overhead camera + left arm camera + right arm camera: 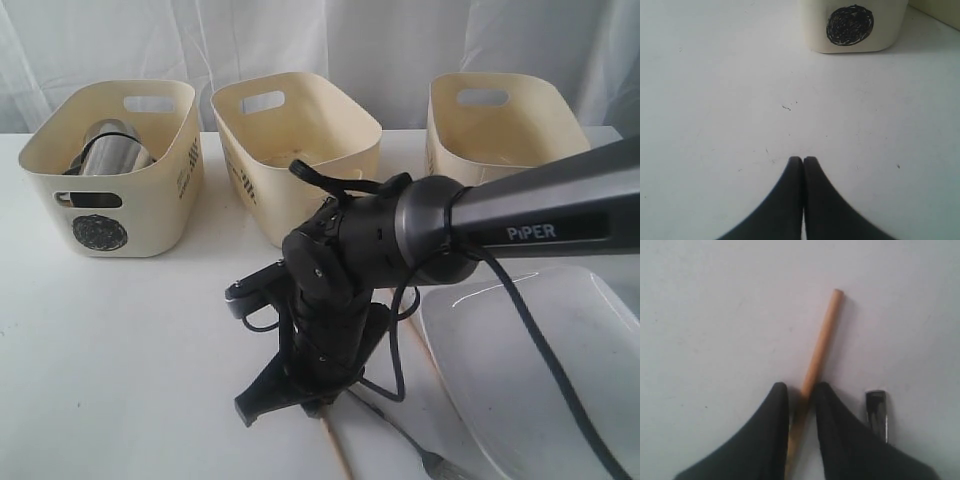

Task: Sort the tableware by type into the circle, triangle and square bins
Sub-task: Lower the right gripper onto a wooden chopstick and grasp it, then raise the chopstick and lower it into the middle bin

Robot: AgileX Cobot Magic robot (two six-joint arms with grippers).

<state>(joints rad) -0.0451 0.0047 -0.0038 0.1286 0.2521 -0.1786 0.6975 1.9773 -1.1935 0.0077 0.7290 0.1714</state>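
Left gripper (803, 161): fingertips pressed together, holding nothing, above the white table (120, 350) in front of the circle bin (160, 190). A steel mug (105, 148) stands inside that bin. Right of the circle bin stands a second cream bin (300, 135). In front of and to the right of the circle bin, the right gripper (801, 387) is closing on a wooden chopstick (822, 340) lying on the table, with a steel utensil (876, 410) just beside it. Farther right of the circle bin lie the white plate (540, 380) and the third bin (500, 135).
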